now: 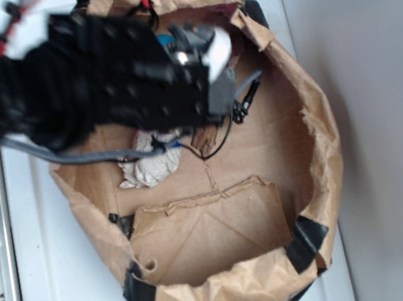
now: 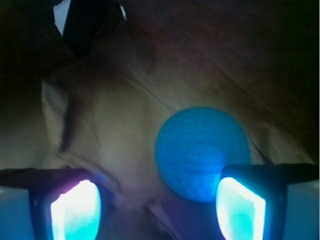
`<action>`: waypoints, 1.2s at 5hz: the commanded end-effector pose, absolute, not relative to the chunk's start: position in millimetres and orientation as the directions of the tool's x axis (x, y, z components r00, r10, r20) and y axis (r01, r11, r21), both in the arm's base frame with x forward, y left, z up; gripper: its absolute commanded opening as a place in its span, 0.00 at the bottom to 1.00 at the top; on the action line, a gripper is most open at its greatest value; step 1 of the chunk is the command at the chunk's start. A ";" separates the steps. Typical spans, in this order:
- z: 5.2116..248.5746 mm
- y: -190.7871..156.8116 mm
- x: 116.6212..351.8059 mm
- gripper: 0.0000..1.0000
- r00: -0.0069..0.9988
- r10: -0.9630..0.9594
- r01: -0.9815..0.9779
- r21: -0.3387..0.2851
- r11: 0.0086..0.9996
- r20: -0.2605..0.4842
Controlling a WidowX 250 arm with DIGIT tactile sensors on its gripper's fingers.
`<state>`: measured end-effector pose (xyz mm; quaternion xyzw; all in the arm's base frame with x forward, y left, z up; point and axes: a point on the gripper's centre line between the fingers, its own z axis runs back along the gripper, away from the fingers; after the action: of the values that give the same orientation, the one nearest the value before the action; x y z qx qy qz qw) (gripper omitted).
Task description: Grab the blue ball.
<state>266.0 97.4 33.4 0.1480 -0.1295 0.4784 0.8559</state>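
Note:
The blue ball (image 2: 202, 152) is round and turquoise with faint grooves. In the wrist view it lies on brown paper just ahead of my gripper (image 2: 157, 212), close to the right fingertip (image 2: 240, 210) and far from the left one. The jaws stand wide apart and hold nothing. In the exterior view my gripper (image 1: 208, 60) hangs over the far end of the paper bag basin, and the black arm hides most of the ball; only a small patch of blue (image 1: 166, 40) shows beside the gripper.
A crumpled white paper wad (image 1: 148, 168) lies in the basin below the arm. The crumpled brown paper wall (image 1: 317, 128) rings the basin, held with black tape (image 1: 306, 240). A folded paper flap (image 1: 212, 231) lies at the near end. A black cable (image 1: 244, 104) hangs beside the gripper.

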 end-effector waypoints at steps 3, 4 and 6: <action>33.7 105.6 266.0 0.00 0.496 0.729 -0.853 0.107 0.510 0.472; 47.5 102.9 262.6 0.00 0.507 0.741 -0.844 0.080 0.530 0.441; 87.1 103.9 245.3 1.00 0.542 0.755 -0.805 -0.030 0.592 0.369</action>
<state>249.7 88.8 68.0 0.0763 -0.1579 0.4409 0.8802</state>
